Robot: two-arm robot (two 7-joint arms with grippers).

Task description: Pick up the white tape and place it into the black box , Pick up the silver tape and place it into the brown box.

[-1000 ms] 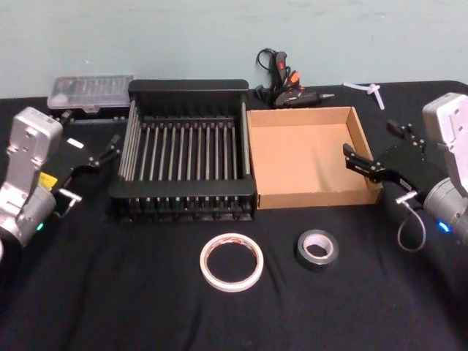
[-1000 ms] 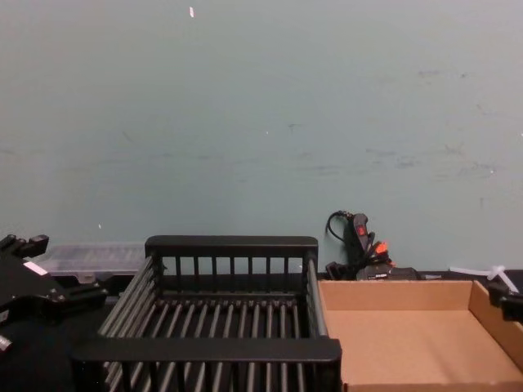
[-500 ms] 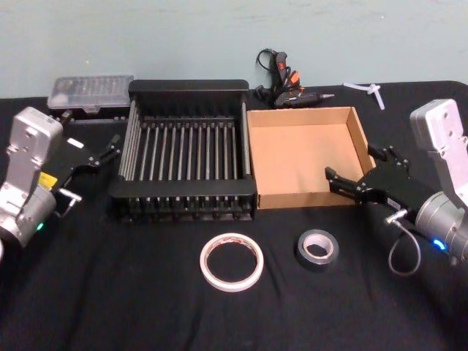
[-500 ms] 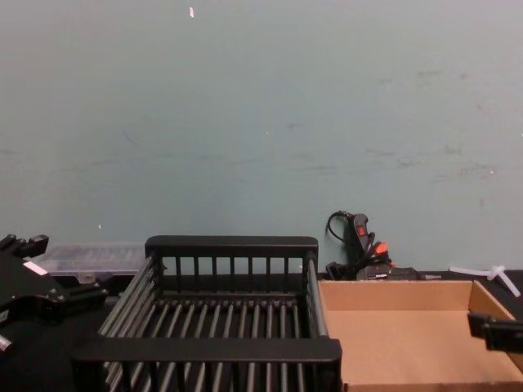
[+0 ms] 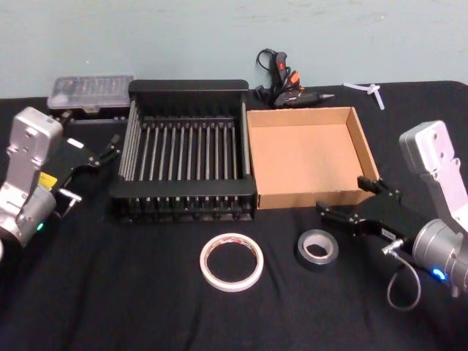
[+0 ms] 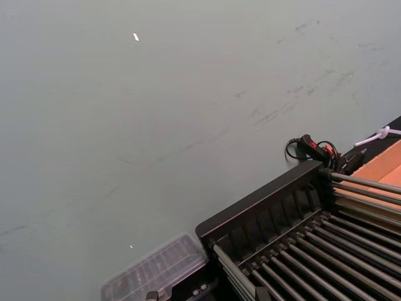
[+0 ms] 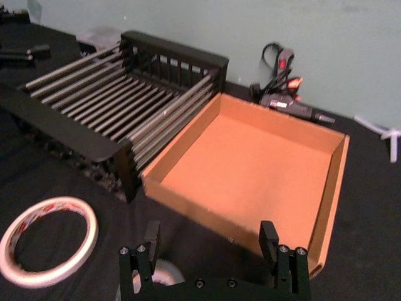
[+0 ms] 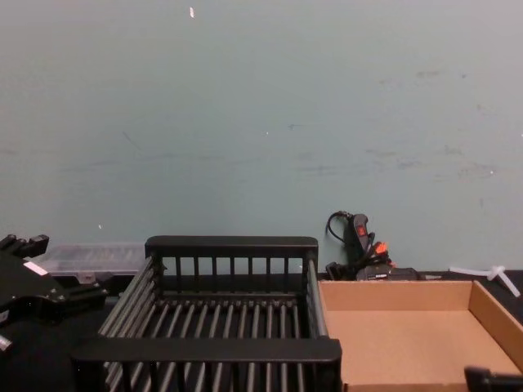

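The white tape [image 5: 231, 285] lies flat on the black cloth in front of the black box [image 5: 189, 85], and shows again as the white tape [image 7: 44, 205] in the right wrist view. To its right, just before the brown box [image 5: 314, 157], rests the silver tape [image 5: 316, 263]. My right gripper [image 5: 341, 195] is open, hovering over the brown box's front right corner, just right of the silver tape. Its jaws [image 7: 210, 235] stand wide, with the silver tape [image 7: 168, 273] partly under them. My left gripper [image 5: 92, 128] is open, left of the black box.
A glue gun [image 5: 281, 80] with a coiled cord lies behind the boxes near the wall. A clear plastic case [image 5: 89, 91] sits at the back left and a small white plastic piece [image 5: 369, 91] at the back right. Both boxes [image 8: 231, 245] [image 8: 409, 335] are empty.
My right gripper has come down and leftwards, from beside the brown box's right wall to its front right corner near the silver tape. The left arm and both tapes have stayed put.
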